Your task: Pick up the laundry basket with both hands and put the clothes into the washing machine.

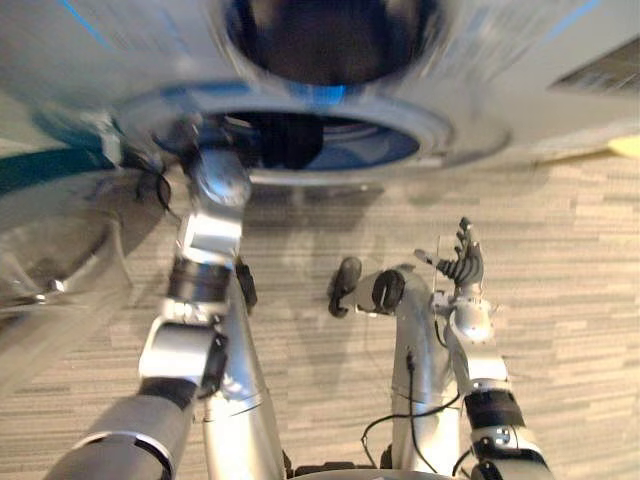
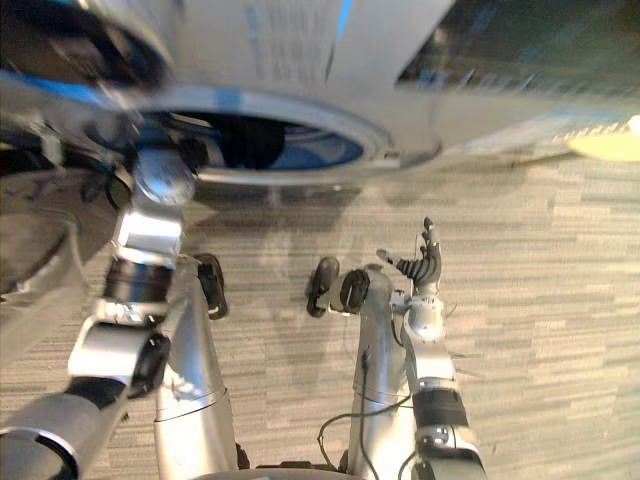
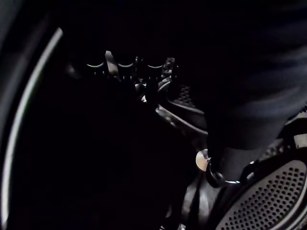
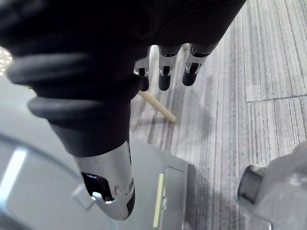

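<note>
At the upper left of the frame, your left hand (image 3: 120, 67) sits inside the washing machine's (image 1: 450, 125) round opening, and it is too dark there to tell its grip. Dark clothes (image 1: 290, 138) lie in the drum mouth. At lower right, your right hand (image 1: 462, 262) hangs over the floor (image 1: 570, 300), fingers loosely spread and empty.

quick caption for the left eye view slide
Left arm reaches into the washing machine beside dark clothing; right hand hangs open over the striped floor.
</note>
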Available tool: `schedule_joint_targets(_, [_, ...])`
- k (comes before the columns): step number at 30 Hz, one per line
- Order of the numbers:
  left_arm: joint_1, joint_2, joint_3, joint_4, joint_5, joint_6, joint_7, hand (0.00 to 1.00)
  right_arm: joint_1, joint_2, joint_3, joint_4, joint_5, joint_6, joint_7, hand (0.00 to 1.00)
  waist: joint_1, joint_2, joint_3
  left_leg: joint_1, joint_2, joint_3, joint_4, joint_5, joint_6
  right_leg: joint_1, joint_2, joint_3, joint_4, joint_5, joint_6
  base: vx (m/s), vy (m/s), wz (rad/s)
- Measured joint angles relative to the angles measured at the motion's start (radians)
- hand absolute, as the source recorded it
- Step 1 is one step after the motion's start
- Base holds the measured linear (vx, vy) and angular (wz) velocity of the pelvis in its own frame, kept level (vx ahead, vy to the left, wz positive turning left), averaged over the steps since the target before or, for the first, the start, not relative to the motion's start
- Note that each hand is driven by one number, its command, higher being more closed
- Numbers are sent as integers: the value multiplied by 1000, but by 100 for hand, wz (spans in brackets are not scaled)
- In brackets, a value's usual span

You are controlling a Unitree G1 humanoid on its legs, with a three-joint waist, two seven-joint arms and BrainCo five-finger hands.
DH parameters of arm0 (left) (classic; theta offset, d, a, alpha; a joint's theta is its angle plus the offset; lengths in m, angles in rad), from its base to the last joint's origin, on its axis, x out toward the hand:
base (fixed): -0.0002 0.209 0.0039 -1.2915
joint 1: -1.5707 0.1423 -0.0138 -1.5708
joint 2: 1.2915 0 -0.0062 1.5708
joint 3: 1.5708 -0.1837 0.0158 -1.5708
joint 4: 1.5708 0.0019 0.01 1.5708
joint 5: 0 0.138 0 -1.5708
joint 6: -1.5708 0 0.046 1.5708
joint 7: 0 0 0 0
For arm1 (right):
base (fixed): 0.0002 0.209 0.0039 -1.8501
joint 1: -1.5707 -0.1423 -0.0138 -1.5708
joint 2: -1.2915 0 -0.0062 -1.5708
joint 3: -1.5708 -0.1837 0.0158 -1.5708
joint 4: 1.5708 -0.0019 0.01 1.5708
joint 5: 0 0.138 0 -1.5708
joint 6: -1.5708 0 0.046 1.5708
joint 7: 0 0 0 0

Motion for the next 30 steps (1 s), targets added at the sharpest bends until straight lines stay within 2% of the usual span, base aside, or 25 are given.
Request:
schedule_joint_targets(3, [143,-53,3,-21,-60,-25,6,0,34,0,1,-1,-14,5,0,0,13,8,-33,60,-3,8,-53,7,-3,61,0,-8,-47,-1,2,87,-34,11])
schedule_joint_targets(5, [220,-71,-1,-21,-91,-34,-6,0,58,1,3,1,-15,11,2,0,28,9,-34,117,-6,14,-92,15,-4,115,0,-11,-76,-4,8,57,-57,17])
schedule_joint_targets(10, [480,-78,-15,7,-191,-63,-103,0,126,3,12,66,-15,34,11,0,35,18,-70,304,-23,23,-241,51,-12,309,-2,-40,-200,-4,17,64,-55,25])
schedule_joint_targets(12, [563,-75,-17,97,-223,-68,-156,0,162,2,12,139,-15,41,27,0,53,21,-92,443,-43,43,-370,90,-14,437,-10,-52,-300,17,26,92,-33,32])
schedule_joint_targets(13, [580,-74,-15,126,-224,-68,-170,0,166,2,13,162,-15,44,30,0,53,27,-96,481,-48,47,-408,105,-13,476,-14,-59,-332,24,31,92,-10,39])
schedule_joint_targets(16, [640,-69,2,282,-237,-68,-231,0,186,2,13,274,-15,51,46,0,52,48,-126,661,-77,62,-600,168,-2,655,-20,-87,-497,70,53,87,19,32])
schedule_joint_targets(19, [653,-64,52,427,-244,-68,-266,0,198,3,11,361,-14,51,52,0,50,54,-153,810,-98,80,-760,229,8,803,-25,-115,-640,115,68,103,52,27])
schedule_joint_targets(21, [651,-57,67,472,-243,-68,-278,0,207,3,9,388,-14,52,54,0,49,51,-169,854,-110,81,-814,249,11,847,-30,-125,-683,128,79,72,37,29])
schedule_joint_targets(24, [647,-50,112,587,-231,-68,-297,0,219,13,-40,452,-14,63,71,0,44,61,-227,971,-118,106,-947,301,17,971,-29,-151,-823,179,104,112,53,18])
schedule_joint_targets(27, [650,-49,153,673,-200,-68,-301,0,204,12,-76,510,-14,67,73,0,49,73,-281,1061,-122,154,-1075,348,29,1041,-6,-127,-975,257,121,137,99,-28])
schedule_joint_targets(29, [654,-50,186,724,-188,-68,-300,0,170,12,-99,558,-13,68,73,0,51,81,-286,1146,-122,220,-1167,376,36,1095,15,-73,-1087,328,133,110,110,-74])
schedule_joint_targets(30, [656,-48,188,731,-188,-68,-300,0,163,12,-100,567,-13,68,72,0,51,81,-286,1154,-123,232,-1171,376,36,1099,17,-60,-1099,337,136,37,77,-62])
